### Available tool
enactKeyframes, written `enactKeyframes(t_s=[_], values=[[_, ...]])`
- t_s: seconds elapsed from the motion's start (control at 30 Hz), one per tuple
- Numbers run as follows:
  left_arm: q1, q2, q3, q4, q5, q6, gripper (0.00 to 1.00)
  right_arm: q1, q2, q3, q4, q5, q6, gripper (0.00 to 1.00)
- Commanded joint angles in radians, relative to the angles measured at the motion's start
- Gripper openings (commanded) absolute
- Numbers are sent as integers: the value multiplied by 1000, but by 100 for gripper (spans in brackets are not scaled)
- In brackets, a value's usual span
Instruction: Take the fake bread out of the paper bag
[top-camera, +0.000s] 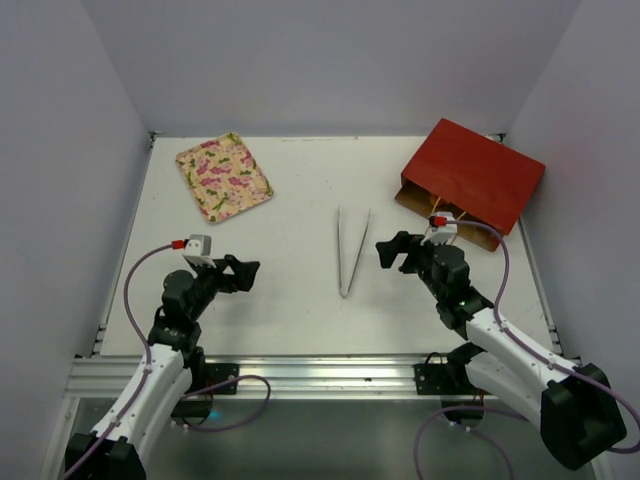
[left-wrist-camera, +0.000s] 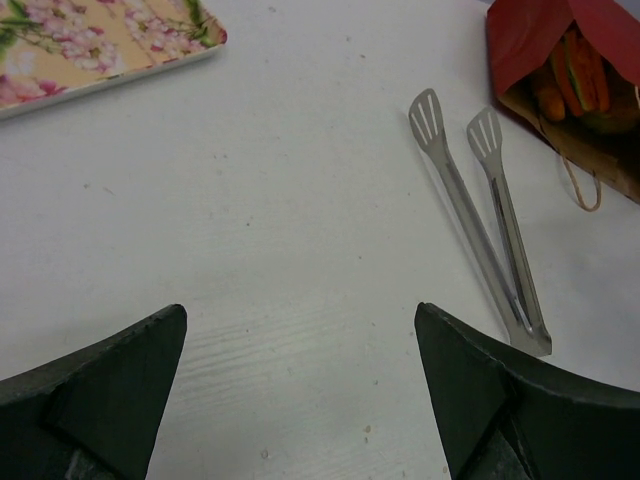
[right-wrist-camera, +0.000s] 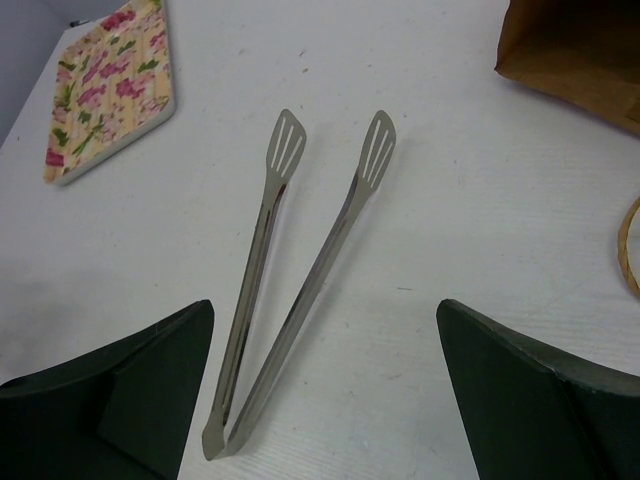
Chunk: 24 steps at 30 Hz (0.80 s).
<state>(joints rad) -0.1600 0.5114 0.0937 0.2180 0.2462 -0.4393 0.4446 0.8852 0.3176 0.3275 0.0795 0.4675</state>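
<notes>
1. Two hands, both spread wide and holding nothing: the left hand (top-camera: 240, 272) hovers over the bare tabletop (top-camera: 300, 310) at near left, and the right hand (top-camera: 392, 250) sits just right of the tongs (top-camera: 352, 250).
2. Bread (left-wrist-camera: 575, 80) is all inside the bag (top-camera: 475, 180), which lies flat in the far right corner with its mouth turned toward the arms. The left wrist view shows orange and tan pieces just inside the opening. None is out yet.
3. Tongs lie between the hands, joined end near, slotted tips far and splayed apart. The step in hand looks like the first reach, for the tool or for the bag.
4. If the tongs are used, the right hand is the closer one. It should straddle both legs partway up from the joined end, so that closing squeezes the tips together, and lift level.
5. The bag is light paper and will likely slide when prodded. One hand should pin its edge or lift the upper flap while the other draws pieces out along the tabletop.
6. Watch the cord handle (left-wrist-camera: 582, 190) beside the mouth, since it could snag a finger or the tips.
7. The tray (top-camera: 223, 176) at far left looks a fair place to set pieces down.
</notes>
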Motion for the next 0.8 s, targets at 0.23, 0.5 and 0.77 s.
enactKeyframes(t_s=[0.23,0.5,0.77], values=[[-3,-37,23,12,4,-21,100,0,-20,5,8,31,-12,99],[-1,-125,-2,6,-21,-27,100,2,-9,18,-16,60,-3,99],[-3,-93,21,-39,-74,-62,100,2,0,20,-16,74,8,99]])
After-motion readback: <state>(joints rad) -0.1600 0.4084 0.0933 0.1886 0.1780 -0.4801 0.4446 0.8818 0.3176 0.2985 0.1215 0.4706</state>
